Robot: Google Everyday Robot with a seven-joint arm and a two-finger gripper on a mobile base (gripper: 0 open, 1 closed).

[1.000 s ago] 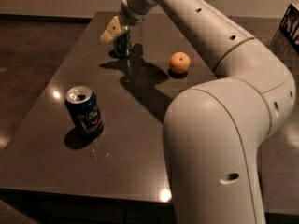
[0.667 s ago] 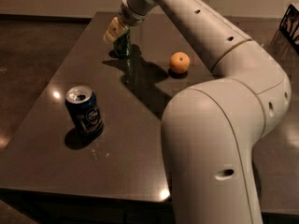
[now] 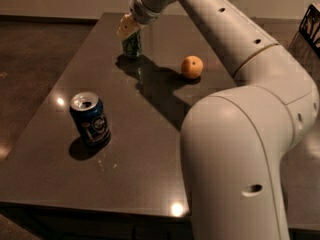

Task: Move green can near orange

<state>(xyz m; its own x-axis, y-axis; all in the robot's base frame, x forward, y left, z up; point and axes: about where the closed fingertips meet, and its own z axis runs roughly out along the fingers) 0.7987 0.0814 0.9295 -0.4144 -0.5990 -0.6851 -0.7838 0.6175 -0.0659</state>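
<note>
Nothing much has shifted since the earlier views: the gripper (image 3: 128,30) stays down over the top of the green can (image 3: 132,45), and the can stands in the same spot, upright by the far left corner of the dark worktop (image 3: 145,179), a little in from the far edge. The orange (image 3: 192,66) has not moved either; it lies further along toward the middle of the far edge, to the right of the can and apart from it, with bare worktop between them. A dark blue can (image 3: 90,120) stands by the left edge, in the nearer half, well clear of both. The white arm (image 3: 235,34) reaches in from the near right corner and crosses above the orange's side of the worktop.

Whether the claw is clamped on the can or only set around it, I cannot tell, since the wrist hides the can's top. By my reading the step in hand is the grasp itself, with the carry not yet begun. The next move calls for a sure hold, a small lift, then a short travel to the right along the far edge, setting the can down upright just beside the orange without knocking the fruit into a roll
</note>
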